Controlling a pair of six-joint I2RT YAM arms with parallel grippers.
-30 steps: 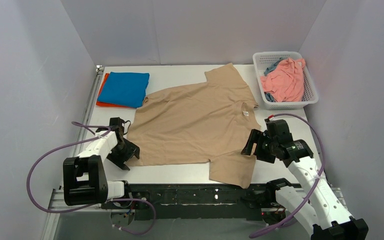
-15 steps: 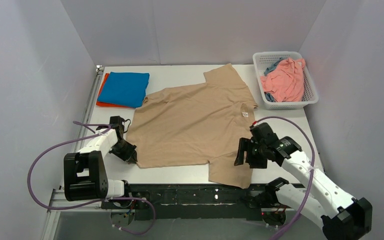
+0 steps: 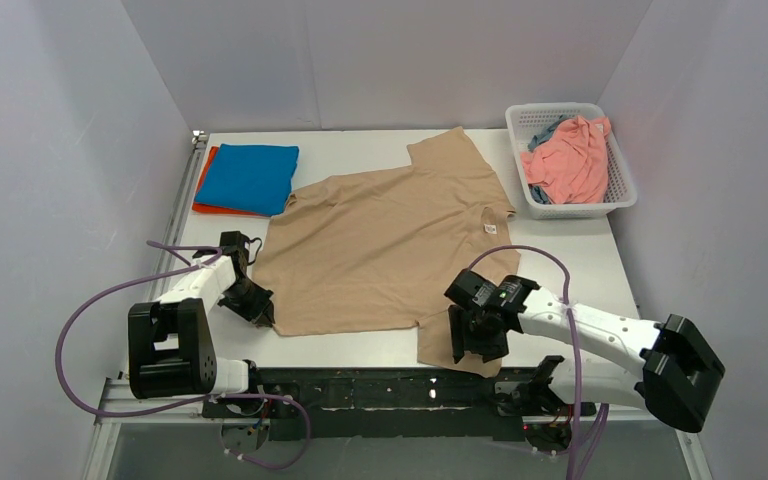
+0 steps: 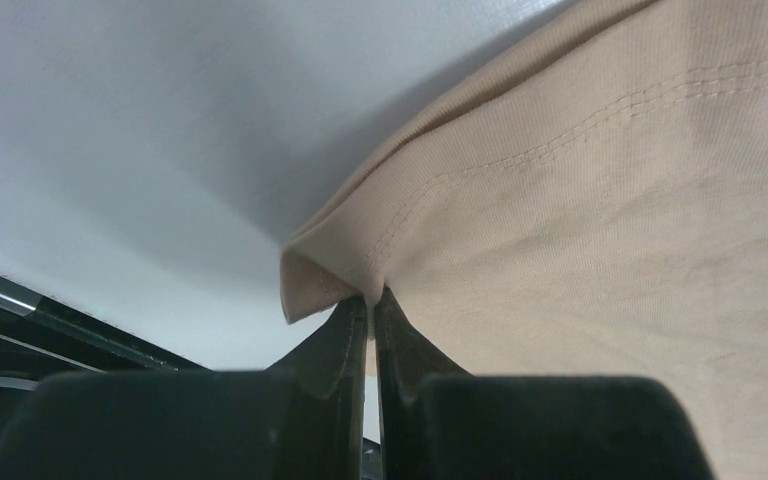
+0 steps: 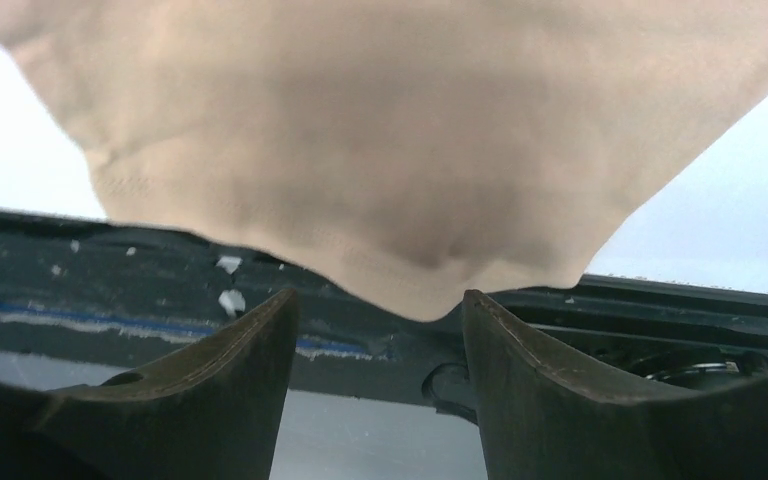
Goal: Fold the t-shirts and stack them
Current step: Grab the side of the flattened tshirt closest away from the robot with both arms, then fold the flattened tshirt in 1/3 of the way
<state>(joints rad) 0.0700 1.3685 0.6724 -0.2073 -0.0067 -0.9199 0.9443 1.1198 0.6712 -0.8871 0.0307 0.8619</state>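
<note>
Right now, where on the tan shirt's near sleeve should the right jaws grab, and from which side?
Best take the beige-tan t-shirt's near sleeve by its hemmed tip, coming from the table's near edge: the tip sags off that edge, right between the right gripper's open jaws.

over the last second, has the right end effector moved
Yes: the right end effector swung left and nearer, away from the white basket, over the beige t-shirt's sleeve.

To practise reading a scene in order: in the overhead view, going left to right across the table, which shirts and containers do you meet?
Folded blue shirt → spread-out beige shirt → white basket holding a pink shirt.
</note>
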